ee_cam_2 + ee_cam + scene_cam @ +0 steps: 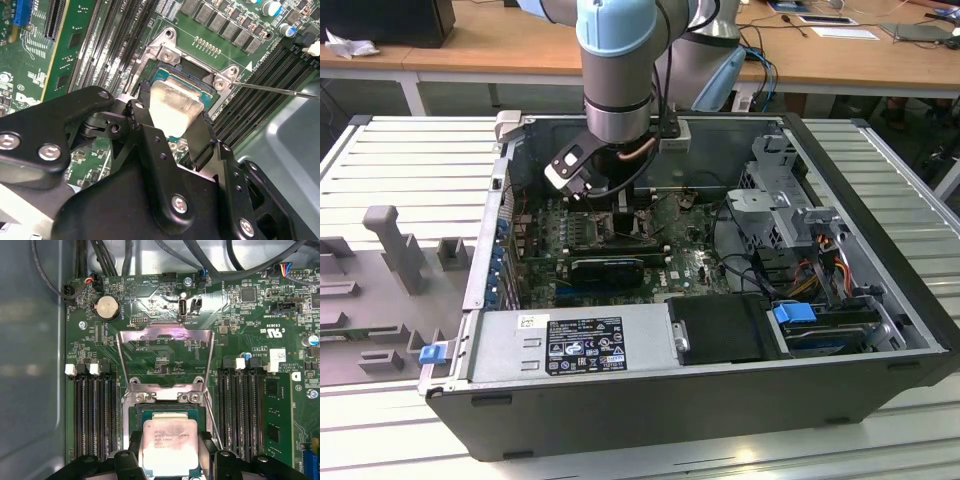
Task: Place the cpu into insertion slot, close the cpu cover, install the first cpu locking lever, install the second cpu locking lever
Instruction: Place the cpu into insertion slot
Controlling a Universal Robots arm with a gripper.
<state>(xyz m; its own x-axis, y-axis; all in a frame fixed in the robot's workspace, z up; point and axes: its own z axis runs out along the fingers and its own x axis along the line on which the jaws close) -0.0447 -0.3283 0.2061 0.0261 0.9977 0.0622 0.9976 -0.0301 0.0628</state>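
Your pincer (172,114) clamped on the cpu (169,447), 2 fingers (197,137) on its opposite edges, chip flat over the slot (200,80), seated or not you cannot tell, cover (165,332) swung open just beyond the fingertips, memory slots (95,410) flanking.

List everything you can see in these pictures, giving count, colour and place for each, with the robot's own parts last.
table: one, pale grey slats, under everything
computer case: one, dark grey, open, on the table
circuit board: one, green, inside the case
insertion slot: one, dark, on the board
cpu: one, silvery, over the insertion slot
cpu cover: one, silver frame, swung open beside the slot
memory slots: two banks, black, either side of the slot
coin battery: one, silvery, beyond the cover
arm: one, pale blue and grey, reaching into the case
gripper: one, black, shut on the cpu
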